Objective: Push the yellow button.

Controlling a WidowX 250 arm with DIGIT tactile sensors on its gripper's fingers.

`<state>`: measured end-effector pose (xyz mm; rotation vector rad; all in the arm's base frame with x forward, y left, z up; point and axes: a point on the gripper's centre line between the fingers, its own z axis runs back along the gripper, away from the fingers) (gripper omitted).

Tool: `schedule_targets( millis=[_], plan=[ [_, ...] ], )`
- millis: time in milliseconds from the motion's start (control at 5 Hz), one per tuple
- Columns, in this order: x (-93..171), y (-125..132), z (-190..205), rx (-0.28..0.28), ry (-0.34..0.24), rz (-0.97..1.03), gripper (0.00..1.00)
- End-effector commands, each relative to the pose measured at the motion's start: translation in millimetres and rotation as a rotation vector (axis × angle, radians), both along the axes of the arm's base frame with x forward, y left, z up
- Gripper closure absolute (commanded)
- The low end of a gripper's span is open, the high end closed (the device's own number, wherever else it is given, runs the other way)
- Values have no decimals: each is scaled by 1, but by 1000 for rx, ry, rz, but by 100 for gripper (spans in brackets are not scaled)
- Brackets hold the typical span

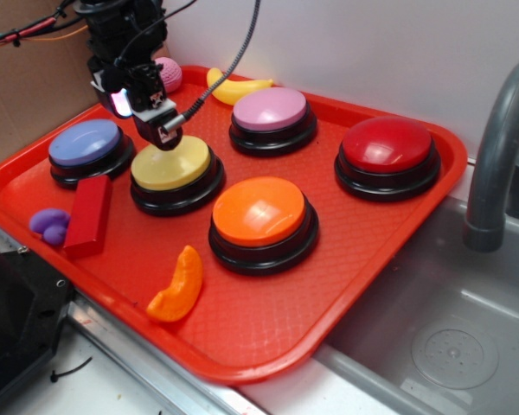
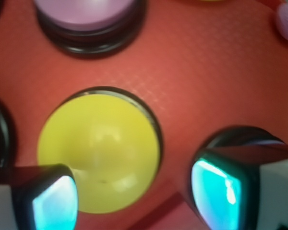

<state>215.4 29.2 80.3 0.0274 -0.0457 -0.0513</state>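
In the exterior view, a red tray (image 1: 389,259) beside a sink (image 1: 450,346) carried five round buttons: the yellow button (image 1: 175,166) left of centre, a blue button (image 1: 86,145) at its 9 o'clock, a pink button (image 1: 272,112) at its 2 o'clock, an orange button (image 1: 261,214) at its 4 o'clock and a red button (image 1: 387,149) toward the right rim. The pincer (image 1: 160,130) hung over the yellow dome's back edge; whether it touched could not be told. A red block (image 1: 88,214), a purple toy (image 1: 50,225), an orange toy slice (image 1: 178,285) and a toy banana (image 1: 238,86) lay near the rims, with bare tray at the front corner. In the wrist view, the pincer (image 2: 134,196) stood open, its fingers (image 2: 55,201) straddling the yellow button (image 2: 100,151), which sat left of centre; the pink button (image 2: 86,14) lay at 12 o'clock.
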Motion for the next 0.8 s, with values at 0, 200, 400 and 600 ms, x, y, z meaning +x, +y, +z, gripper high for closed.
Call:
schedule_targets(
  millis=[0,200,400,600],
  plan=[
    [10,1,23,-9,-41,55,0],
    [8,3,27,-25,-26,66,0],
    [7,4,32,-22,-32,84,0],
    [7,4,36,-9,-30,91,0]
  ],
)
